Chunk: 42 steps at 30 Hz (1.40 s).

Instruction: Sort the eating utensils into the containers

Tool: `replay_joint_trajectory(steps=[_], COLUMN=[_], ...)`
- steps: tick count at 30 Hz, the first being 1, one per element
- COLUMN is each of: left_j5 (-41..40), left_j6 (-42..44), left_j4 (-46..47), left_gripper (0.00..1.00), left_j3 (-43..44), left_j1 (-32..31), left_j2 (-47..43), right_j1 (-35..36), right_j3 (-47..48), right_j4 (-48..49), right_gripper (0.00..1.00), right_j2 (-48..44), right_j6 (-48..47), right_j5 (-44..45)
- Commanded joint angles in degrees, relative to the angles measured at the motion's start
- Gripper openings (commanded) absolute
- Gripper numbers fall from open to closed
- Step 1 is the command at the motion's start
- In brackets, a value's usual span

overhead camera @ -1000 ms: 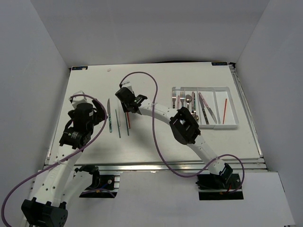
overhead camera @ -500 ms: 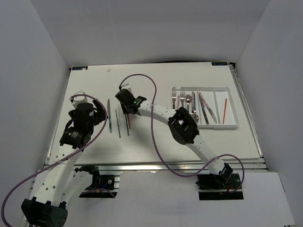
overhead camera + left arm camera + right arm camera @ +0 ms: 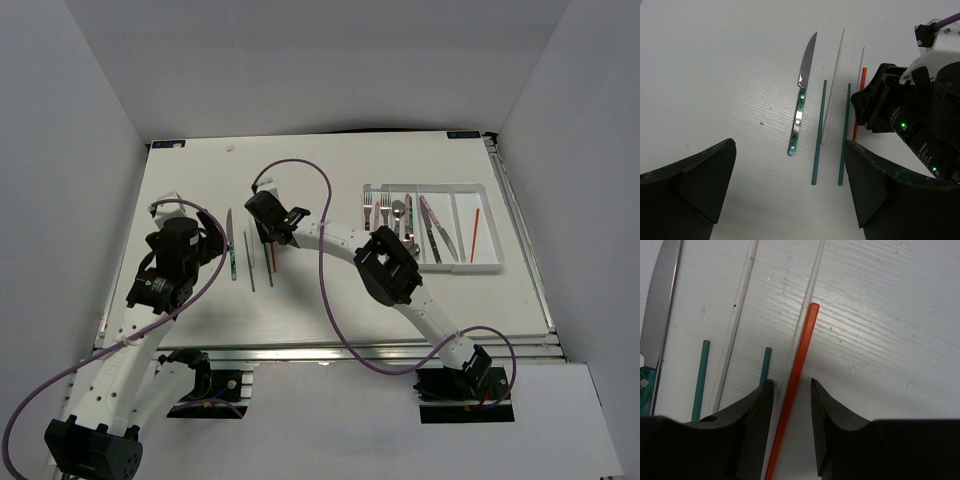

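My right jaws are down at the counter point(image 3: 330, 300), left of its centre, and the red chopstick point(image 3: 799, 355) runs lengthwise straight through the gap between them. My two fingers point(image 3: 752, 415) flank it, one on each side. The jaws are narrowed but released, with a sliver of counter showing on either side of the stick, so nothing is pinched. Its far tip pokes out beyond my fingertips.

A thin clear stick point(image 3: 811, 285) lies close against its left side. Further left come a green chopstick point(image 3: 765, 365), a second clear stick point(image 3: 737, 315), another green chopstick point(image 3: 700, 375) and, leftmost, the teal-handled knife point(image 3: 660, 300). All of them lie roughly parallel, pointing away from me.

My left jaws hang spread wide above the counter to the left of this row, grasping nothing.

Well apart on the right of the counter sits the white tray point(image 3: 462, 268). Metal cutlery point(image 3: 400, 215) fills its left compartments, and a second red chopstick point(image 3: 475, 232) lies alone in one at the right.

The counter is plain white, closed in by pale walls point(image 3: 300, 70) on the left, far and right sides. A purple cable point(image 3: 325, 200) loops over my right arm.
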Motion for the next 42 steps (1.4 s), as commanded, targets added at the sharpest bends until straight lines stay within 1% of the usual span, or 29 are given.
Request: replay_joint_trajectory(steps=[1,8,10,13,15,24,32,42], left_j5=[0.2,0.2,0.2,0.3,0.3,0.3,0.7,0.5], left_j6=[0.4,0.5,0.4,0.4,0.4,0.4,0.5,0.5], left_j4=[0.4,0.4,0.4,0.4,0.4,0.4,0.5,0.5], left_gripper=[0.98,0.98,0.98,0.98,0.98,0.98,0.98,0.98], left_j3=[-0.1,0.0,0.0,-0.1,-0.1,-0.1,-0.1,-0.1], left_j1=[-0.3,-0.3,-0.4,-0.4,-0.5,-0.5,-0.5,-0.5], left_j2=[-0.3,-0.3,-0.2,-0.2,-0.3,-0.4,-0.3,-0.5], right_j1=[-0.9,-1.2,-1.6,-1.7,-1.8,-2.5,-2.6,-3.3], right_j3=[-5.4,-8.0,-8.7,-9.1,-8.2,-2.6,-1.5,-2.8], right_j4=[1.4,4.4,5.8,5.9,5.1,-0.2,-0.3,-0.6], right_gripper=[0.42,0.47,0.48,0.48,0.48,0.48,0.46,0.45], right_j2=[-2.6,-6.1,-8.0,-9.9,-10.3,-4.9,-2.0,-1.1], right_j6=[0.8,1.5,1.5,1.6,1.5,0.4,0.3,0.5], right_j5=[-3.4,-6.2,-8.6,-8.3,-6.3,-5.5,-5.5,-5.3])
